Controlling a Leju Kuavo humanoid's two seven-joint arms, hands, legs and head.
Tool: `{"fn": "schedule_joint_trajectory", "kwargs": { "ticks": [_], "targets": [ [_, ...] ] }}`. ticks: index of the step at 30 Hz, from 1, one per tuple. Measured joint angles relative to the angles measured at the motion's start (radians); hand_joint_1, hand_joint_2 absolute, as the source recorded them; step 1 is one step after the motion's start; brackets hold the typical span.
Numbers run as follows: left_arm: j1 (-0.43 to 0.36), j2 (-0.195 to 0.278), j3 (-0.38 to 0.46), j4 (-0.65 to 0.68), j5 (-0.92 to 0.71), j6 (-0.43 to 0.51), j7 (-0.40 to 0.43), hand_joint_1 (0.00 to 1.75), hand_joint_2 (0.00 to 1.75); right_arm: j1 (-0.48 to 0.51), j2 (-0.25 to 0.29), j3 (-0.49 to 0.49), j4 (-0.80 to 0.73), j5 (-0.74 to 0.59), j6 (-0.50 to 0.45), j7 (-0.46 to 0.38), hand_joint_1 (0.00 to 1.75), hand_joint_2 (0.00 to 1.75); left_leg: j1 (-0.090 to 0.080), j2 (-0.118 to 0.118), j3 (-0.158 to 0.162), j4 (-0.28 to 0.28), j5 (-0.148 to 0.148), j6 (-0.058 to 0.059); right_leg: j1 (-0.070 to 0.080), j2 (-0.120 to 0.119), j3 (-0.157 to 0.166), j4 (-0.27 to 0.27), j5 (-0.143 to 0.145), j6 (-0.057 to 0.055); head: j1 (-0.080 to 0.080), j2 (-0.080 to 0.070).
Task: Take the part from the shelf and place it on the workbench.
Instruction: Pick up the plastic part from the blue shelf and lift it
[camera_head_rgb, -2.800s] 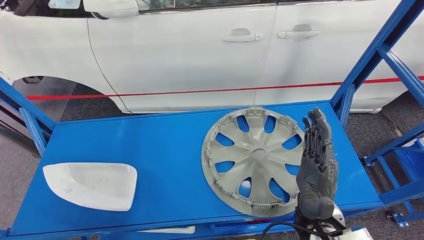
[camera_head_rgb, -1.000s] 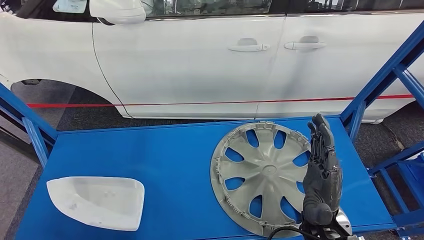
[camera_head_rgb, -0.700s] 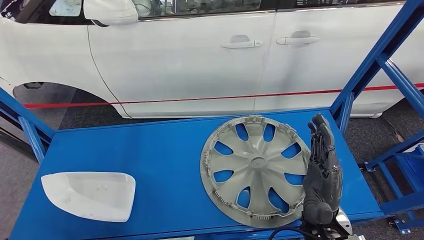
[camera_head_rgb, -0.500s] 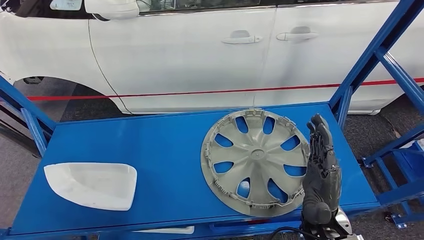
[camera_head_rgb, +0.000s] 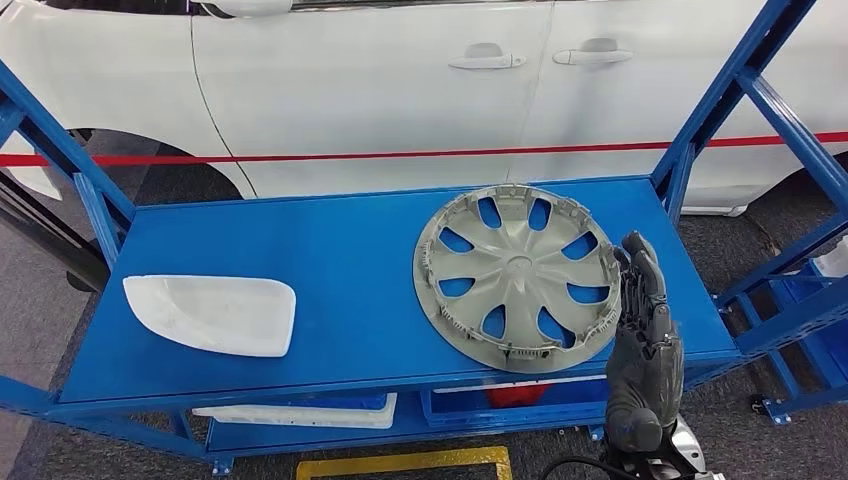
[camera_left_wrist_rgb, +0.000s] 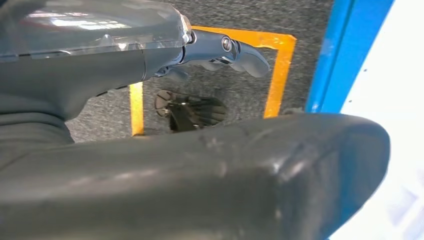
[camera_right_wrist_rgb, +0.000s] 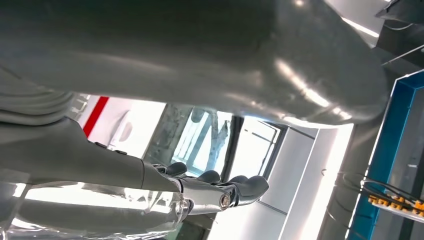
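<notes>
**Clerk:** Item one?

**Checker:** Grey hubcap (camera_head_rgb: 517, 274), many-spoked, lying flat with its ribbed back side up on the top level of the blue shelf (camera_head_rgb: 350, 290). It sits toward the right half of that level, its near edge close to the front lip.

**Clerk:** Item two?

**Checker:** White mirror cover (camera_head_rgb: 214, 314), hollow side up, at the left end of the same level, well apart from the hubcap.

**Clerk:** Right hand?

**Checker:** Right hand (camera_head_rgb: 643, 345), dark, raised upright in front of the shelf's right end, fingers straight and held together, pointing up. It holds nothing. In the head view it overlaps the hubcap's right rim; whether it touches the rim, I cannot tell. The right wrist view shows its fingers (camera_right_wrist_rgb: 240, 187) extended, with nothing between them and the thumb.

**Clerk:** Left hand?

**Checker:** Left hand (camera_left_wrist_rgb: 200, 165), seen from its wrist camera over grey floor (camera_left_wrist_rgb: 225, 95) marked with yellow tape (camera_left_wrist_rgb: 277, 75). Fingers (camera_left_wrist_rgb: 235, 50) stretched out, thumb apart from them, nothing held.

**Clerk:** Surroundings?

**Checker:** White car (camera_head_rgb: 400, 80) behind the shelf, side on, with a red strap stretched in front of it. Lower shelf level: another white part (camera_head_rgb: 300, 410) and something red (camera_head_rgb: 515, 393), partly hidden.
</notes>
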Motion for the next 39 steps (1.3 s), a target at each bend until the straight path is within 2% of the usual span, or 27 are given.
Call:
{"fn": "schedule_joint_trajectory", "kwargs": {
  "ticks": [1, 2, 4, 5, 7, 9, 10, 11, 12, 13, 15, 16, 17, 20, 21, 22, 24, 25, 26, 27, 28, 30, 32, 35, 36, 37, 39],
  "targets": [
    [0.000, 0.000, 0.000, 0.000, 0.000, 0.003, 0.004, 0.00, 0.00, 0.000, 0.000, 0.000, 0.000, 0.000, 0.000, 0.005, 0.00, 0.44, -0.001, -0.001, -0.008, 0.007, 0.003, -0.006, 0.002, 0.001, 0.039, -0.058, -0.010, -0.005, -0.001, 0.000],
    [0.000, 0.000, 0.001, 0.000, 0.000, 0.007, 0.010, 0.00, 0.00, 0.000, -0.001, 0.000, 0.001, 0.001, -0.001, 0.013, 0.00, 0.87, -0.002, -0.001, -0.012, 0.012, 0.008, -0.012, 0.004, 0.001, 0.062, -0.095, -0.023, -0.011, -0.001, 0.000],
    [0.001, 0.000, 0.004, 0.000, 0.000, 0.017, 0.023, 0.00, 0.00, 0.001, -0.004, 0.000, 0.005, 0.005, -0.002, 0.045, 0.00, 1.75, 0.000, -0.002, -0.014, 0.013, 0.018, -0.026, 0.008, 0.001, 0.062, -0.107, -0.021, -0.027, 0.000, 0.000],
    [0.001, 0.000, 0.007, 0.000, 0.000, 0.021, 0.029, 0.00, 0.00, 0.001, -0.008, -0.002, 0.009, 0.010, -0.002, 0.067, 0.00, 1.75, 0.002, -0.002, -0.018, 0.017, 0.015, -0.033, 0.008, 0.000, 0.057, -0.109, -0.014, -0.036, 0.002, 0.000],
    [0.003, -0.003, 0.013, 0.000, 0.000, 0.026, 0.037, 0.00, 0.00, 0.001, -0.018, -0.012, 0.019, 0.023, -0.007, 0.107, 0.00, 1.75, 0.006, -0.003, -0.042, 0.073, -0.038, -0.043, 0.005, -0.004, 0.042, -0.114, 0.005, -0.052, -0.004, 0.000],
    [0.004, -0.006, 0.017, 0.000, 0.000, 0.029, 0.040, 0.00, 0.00, 0.002, -0.033, -0.029, 0.033, 0.033, -0.012, 0.129, 0.00, 1.75, 0.009, -0.004, -0.084, 0.197, -0.127, -0.052, 0.007, -0.005, 0.023, -0.111, 0.019, -0.058, -0.010, 0.000],
    [0.005, -0.007, 0.019, 0.000, 0.000, 0.031, 0.041, 0.00, 0.00, 0.002, -0.040, -0.037, 0.039, 0.034, -0.013, 0.132, 0.00, 1.75, 0.009, -0.003, -0.100, 0.256, -0.155, -0.054, 0.009, -0.006, 0.013, -0.109, 0.025, -0.058, -0.010, 0.000],
    [0.005, -0.008, 0.022, 0.000, 0.000, 0.033, 0.041, 0.00, 0.00, 0.003, -0.046, -0.045, 0.045, 0.035, -0.014, 0.134, 0.00, 1.75, 0.009, -0.003, -0.102, 0.287, -0.163, -0.054, 0.011, -0.006, 0.004, -0.106, 0.029, -0.058, -0.010, 0.000],
    [0.006, -0.008, 0.023, 0.000, 0.000, 0.033, 0.041, 0.00, 0.00, 0.003, -0.051, -0.050, 0.050, 0.035, -0.014, 0.134, 0.00, 1.75, 0.009, -0.004, -0.084, 0.279, -0.153, -0.051, 0.013, -0.006, -0.003, -0.103, 0.033, -0.058, -0.010, 0.000],
    [0.007, -0.008, 0.024, 0.000, 0.000, 0.034, 0.041, 0.00, 0.00, 0.004, -0.054, -0.055, 0.054, 0.038, -0.015, 0.137, 0.00, 1.75, 0.007, -0.004, -0.044, 0.229, -0.129, -0.046, 0.016, -0.005, -0.008, -0.101, 0.036, -0.057, -0.010, 0.000],
    [0.007, -0.008, 0.027, 0.000, -0.001, 0.034, 0.041, 0.00, 0.00, 0.004, -0.060, -0.065, 0.059, 0.069, -0.032, 0.156, 0.00, 1.75, 0.002, -0.004, 0.053, 0.083, -0.089, -0.027, 0.020, -0.006, -0.011, -0.098, 0.039, -0.054, -0.010, 0.000],
    [0.007, -0.008, 0.029, 0.000, -0.002, 0.034, 0.040, 0.00, 0.00, 0.004, -0.064, -0.070, 0.061, 0.102, -0.048, 0.178, 0.00, 1.75, -0.002, -0.003, 0.085, 0.032, -0.079, -0.019, 0.020, -0.006, -0.011, -0.099, 0.041, -0.050, -0.010, 0.000],
    [0.007, -0.008, 0.032, 0.000, -0.003, 0.034, 0.039, 0.00, 0.00, 0.005, -0.071, -0.078, 0.064, 0.148, -0.066, 0.206, 0.00, 1.75, -0.006, -0.003, 0.100, 0.005, -0.078, -0.012, 0.019, -0.007, -0.011, -0.099, 0.044, -0.046, -0.010, 0.000],
    [0.007, -0.010, 0.042, 0.000, -0.013, 0.029, 0.032, 0.00, 0.00, 0.007, -0.099, -0.113, 0.083, 0.314, -0.134, 0.291, 0.00, 1.75, -0.007, -0.001, 0.103, -0.022, -0.066, 0.003, 0.017, -0.009, -0.011, -0.104, 0.048, -0.029, -0.011, 0.000],
    [0.007, -0.011, 0.045, 0.000, -0.019, 0.026, 0.029, 0.00, 0.00, 0.006, -0.108, -0.129, 0.091, 0.368, -0.160, 0.314, 0.00, 1.75, -0.004, 0.000, 0.105, -0.033, -0.058, 0.009, 0.018, -0.008, -0.017, -0.092, 0.037, -0.023, -0.010, 0.000],
    [0.007, -0.012, 0.047, 0.000, -0.024, 0.023, 0.026, 0.00, 0.00, 0.004, -0.117, -0.144, 0.099, 0.415, -0.182, 0.335, 0.00, 1.75, -0.001, 0.001, 0.106, -0.043, -0.050, 0.015, 0.017, -0.005, -0.032, -0.061, 0.015, -0.018, -0.008, 0.000],
    [0.007, -0.014, 0.051, 0.000, -0.036, 0.020, 0.022, 0.00, 0.00, 0.000, -0.130, -0.172, 0.121, 0.491, -0.208, 0.373, 0.00, 1.75, 0.001, 0.002, 0.100, -0.047, -0.042, 0.020, 0.011, -0.001, -0.091, 0.064, -0.055, -0.009, -0.007, 0.000],
    [0.007, -0.014, 0.052, 0.000, -0.040, 0.019, 0.021, 0.00, 0.00, -0.003, -0.135, -0.181, 0.132, 0.519, -0.213, 0.389, 0.00, 1.75, 0.001, 0.002, 0.095, -0.044, -0.041, 0.020, 0.008, 0.000, -0.121, 0.126, -0.079, -0.004, -0.007, 0.000],
    [0.007, -0.014, 0.053, 0.000, -0.044, 0.019, 0.020, 0.00, 0.00, -0.006, -0.139, -0.189, 0.145, 0.543, -0.215, 0.403, 0.00, 1.75, 0.001, 0.002, 0.091, -0.040, -0.041, 0.020, 0.005, 0.000, -0.139, 0.164, -0.087, 0.000, -0.007, 0.000],
    [0.007, -0.014, 0.054, 0.000, -0.047, 0.019, 0.020, 0.00, 0.00, -0.011, -0.143, -0.195, 0.156, 0.562, -0.216, 0.414, 0.00, 1.75, 0.001, 0.001, 0.089, -0.036, -0.042, 0.018, 0.001, -0.001, -0.138, 0.162, -0.073, 0.004, -0.007, 0.000],
    [0.007, -0.014, 0.056, 0.000, -0.051, 0.018, 0.019, 0.00, 0.00, -0.018, -0.148, -0.200, 0.168, 0.578, -0.215, 0.423, 0.00, 1.75, 0.003, 0.001, 0.088, -0.030, -0.044, 0.015, -0.003, -0.001, -0.118, 0.123, -0.042, 0.008, -0.007, 0.000],
    [0.006, -0.013, 0.060, 0.000, -0.058, 0.019, 0.018, 0.00, 0.00, -0.035, -0.158, -0.205, 0.191, 0.603, -0.199, 0.433, 0.00, 1.75, 0.003, 0.000, 0.083, -0.014, -0.053, 0.004, -0.009, -0.001, -0.053, -0.007, 0.019, 0.012, -0.007, 0.000],
    [0.005, -0.012, 0.068, 0.000, -0.065, 0.019, 0.017, 0.00, 0.00, -0.053, -0.176, -0.203, 0.215, 0.622, -0.161, 0.441, 0.00, 1.75, 0.000, -0.001, 0.074, 0.003, -0.059, -0.009, -0.009, 0.002, -0.021, -0.078, 0.039, 0.003, -0.009, 0.000],
    [0.003, -0.011, 0.078, 0.000, -0.080, 0.015, 0.013, 0.00, 0.00, -0.085, -0.240, -0.174, 0.264, 0.604, -0.071, 0.446, 0.00, 1.75, 0.000, -0.001, 0.066, 0.011, -0.061, -0.023, -0.006, 0.005, -0.029, -0.080, 0.041, -0.019, -0.012, 0.000],
    [0.003, -0.010, 0.081, 0.000, -0.086, 0.011, 0.012, 0.00, 0.00, -0.101, -0.271, -0.158, 0.283, 0.589, -0.043, 0.444, 0.00, 1.75, 0.002, -0.002, 0.059, 0.024, -0.072, -0.028, -0.006, 0.005, -0.030, -0.081, 0.044, -0.026, -0.012, 0.000],
    [0.003, -0.009, 0.083, 0.000, -0.092, 0.008, 0.011, 0.00, 0.00, -0.119, -0.304, -0.142, 0.302, 0.575, -0.019, 0.440, 0.00, 1.75, 0.004, -0.002, 0.045, 0.055, -0.093, -0.032, -0.007, 0.004, -0.032, -0.083, 0.047, -0.032, -0.013, 0.000],
    [0.001, -0.007, 0.088, 0.000, -0.102, 0.002, 0.010, 0.00, 0.00, -0.151, -0.362, -0.110, 0.335, 0.554, 0.012, 0.430, 0.00, 1.75, 0.006, -0.003, -0.009, 0.174, -0.160, -0.039, -0.006, 0.002, -0.037, -0.083, 0.049, -0.039, -0.015, 0.000]
  ]
}}
